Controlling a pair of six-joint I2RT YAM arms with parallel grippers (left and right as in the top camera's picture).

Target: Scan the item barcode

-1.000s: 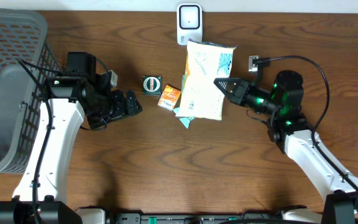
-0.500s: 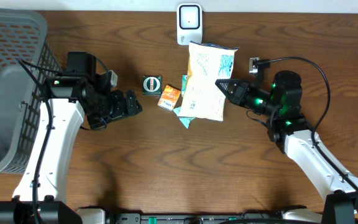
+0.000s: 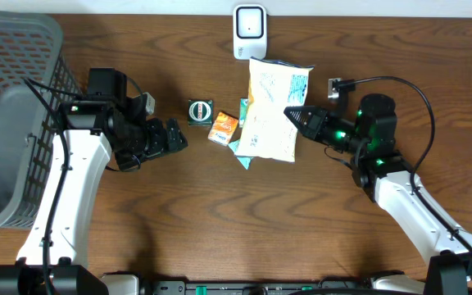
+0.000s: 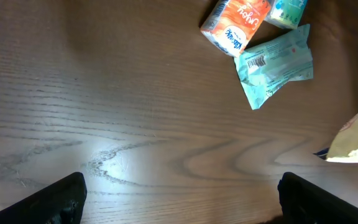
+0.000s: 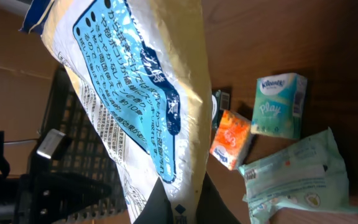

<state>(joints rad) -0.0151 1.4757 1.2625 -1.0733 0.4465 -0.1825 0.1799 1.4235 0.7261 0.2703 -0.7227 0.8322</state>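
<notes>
we see a dark brown wooden table (image 3: 220,213) with a grey plastic mesh basket (image 3: 6,49) at its left edge. the large pale yellow snack bag with blue print (image 3: 273,106) is held above the table, just below the white box-shaped scanner (image 3: 250,31), pinched in our right jaws. our left jaws stand wide, holding nothing, near a small orange carton (image 3: 223,128).

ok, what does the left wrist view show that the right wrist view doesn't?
Left wrist only: nothing. Right wrist only: the shut right tool pinching the yellow bag, the bag's blue label, the basket. Both: the open left tool, wipes packet, orange pack, Kleenex box, and the bag, just its edge in left wrist.
</notes>
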